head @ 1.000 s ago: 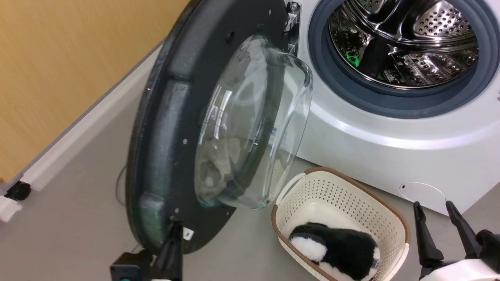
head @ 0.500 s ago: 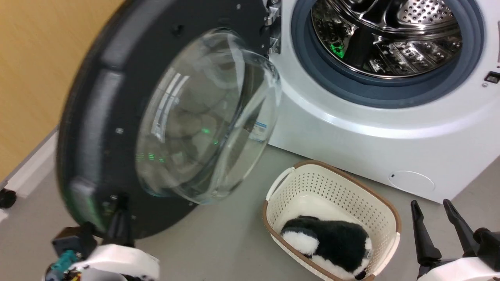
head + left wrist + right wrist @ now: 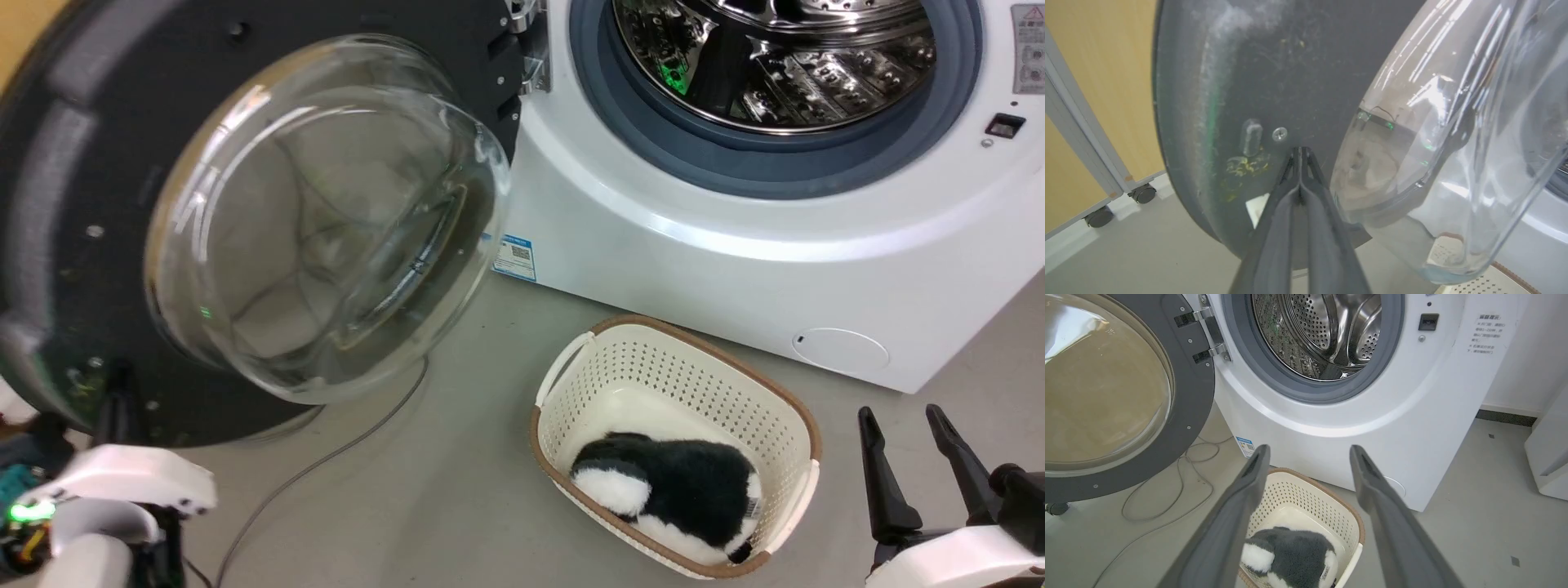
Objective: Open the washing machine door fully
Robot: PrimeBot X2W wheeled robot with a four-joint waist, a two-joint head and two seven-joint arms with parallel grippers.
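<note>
Grey floor, one loose cable trailing under the door.

Item 1: left gripper, fingers pressed together, holding nothing, tips set against the dark inner face beside a screw.
Item 2: right gripper, fingers spread, empty, hanging above the basket, which holds a black-and-white plush toy.
Item 3: washing machine door, swung well out to the left of the washing machine on its hinge. It stands upright; being round, it has no long axis. The glass bowl bulges toward the robot.
Item 4: gasket and steel drum, fully exposed.

Handling note: the door looks nearly fully open. Push on the flat rim far from the hinge, follow the arc, keep off the glass, and ease up near the stop.
</note>
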